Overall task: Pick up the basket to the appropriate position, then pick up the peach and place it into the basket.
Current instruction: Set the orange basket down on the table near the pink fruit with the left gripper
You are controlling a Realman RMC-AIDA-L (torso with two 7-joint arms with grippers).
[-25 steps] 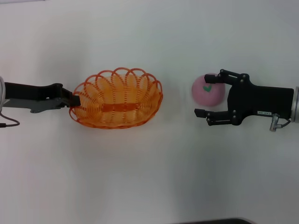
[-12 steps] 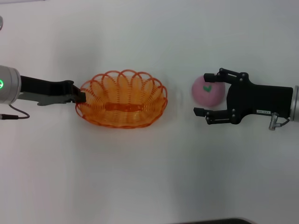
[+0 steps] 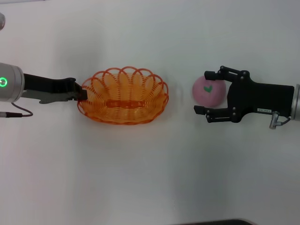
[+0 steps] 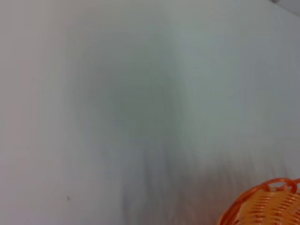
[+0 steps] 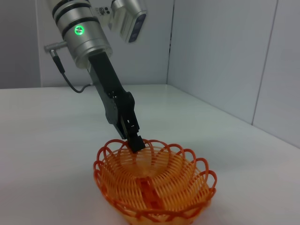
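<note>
The left gripper (image 3: 83, 95) is pinching the scalloped rim of the oval orange wire basket (image 3: 123, 96) at the end nearest the robot's left side, its fingers closed on one of the wire loops. The right wrist view is showing this grip clearly: the dark fingers (image 5: 136, 142) are clamping the rim from above while the basket (image 5: 154, 185) is sitting level, on or just above the white table (image 3: 140, 178); whether it is touching the surface is not clear. The left wrist view is catching only a corner of the basket (image 4: 265, 206).

On the robot's right, the right gripper (image 3: 209, 92) is hovering with its fingers spread wide on either side of the pink peach (image 3: 209, 90), which has a small green leaf mark on top. The fingers are not squeezing the fruit, which appears to be lying on the table, well apart from the basket.

Judging by this, the basket-positioning step is under way or nearly finished, and the peach is framed but not yet grasped. Closing on the peach, carrying it across and dropping it into the basket are all remaining.

Nothing is lying between the peach and the basket. The left gripper on the rim is the only thing the incoming arm needs to stay clear of.
</note>
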